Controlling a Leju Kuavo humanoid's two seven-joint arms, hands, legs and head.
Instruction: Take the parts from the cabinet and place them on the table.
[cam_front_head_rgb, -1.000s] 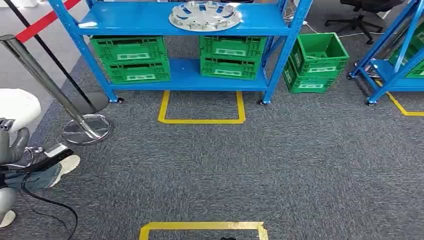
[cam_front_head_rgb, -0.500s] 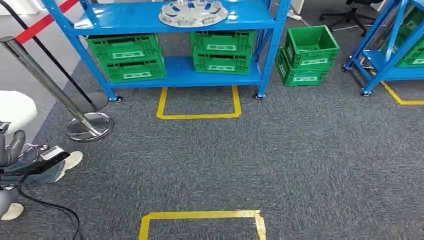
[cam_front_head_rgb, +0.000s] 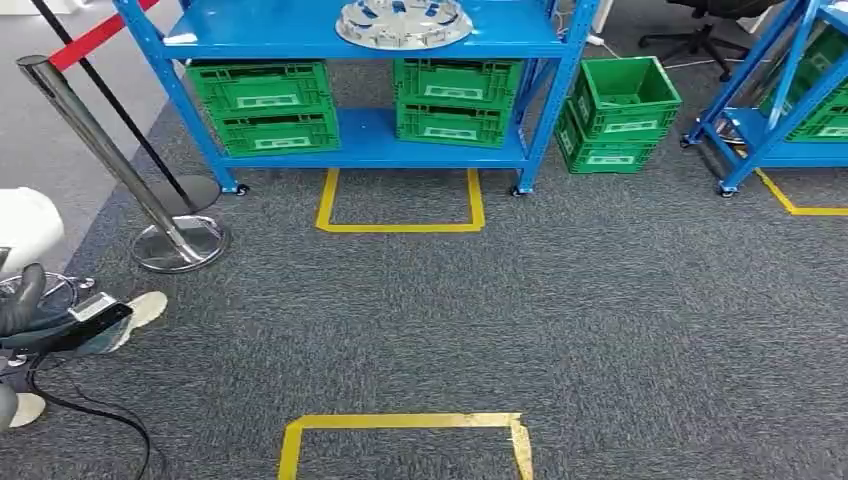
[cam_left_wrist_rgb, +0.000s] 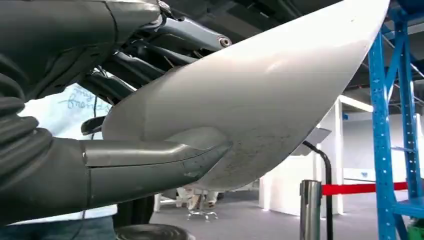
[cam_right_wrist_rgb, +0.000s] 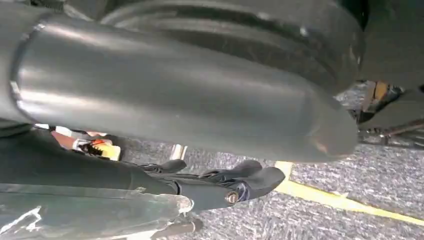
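Note:
A white curved part (cam_front_head_rgb: 24, 226) sits at the far left of the head view, and my left hand (cam_front_head_rgb: 20, 300) grips it from below. In the left wrist view the thumb (cam_left_wrist_rgb: 150, 162) presses against the part's smooth white shell (cam_left_wrist_rgb: 260, 100), with dark fingers behind it. A silver wheel cover (cam_front_head_rgb: 404, 22) lies on the top board of the blue cabinet (cam_front_head_rgb: 300, 35) ahead. My right hand (cam_right_wrist_rgb: 200, 125) hangs over the carpet, thumb and dark fingers (cam_right_wrist_rgb: 235, 182) apart with nothing between them.
Green crates (cam_front_head_rgb: 265, 105) fill the cabinet's lower shelf; two more stand stacked on the floor beside it. A steel stanchion (cam_front_head_rgb: 110, 150) with a red belt stands left. A person's shoe (cam_front_head_rgb: 140, 310) and a cable lie by my left hand. Yellow tape squares (cam_front_head_rgb: 400, 422) mark the carpet.
The whole picture has shifted, so the camera moved: cabinet and tape squares now sit higher in the frame. My left hand still holds the white part.

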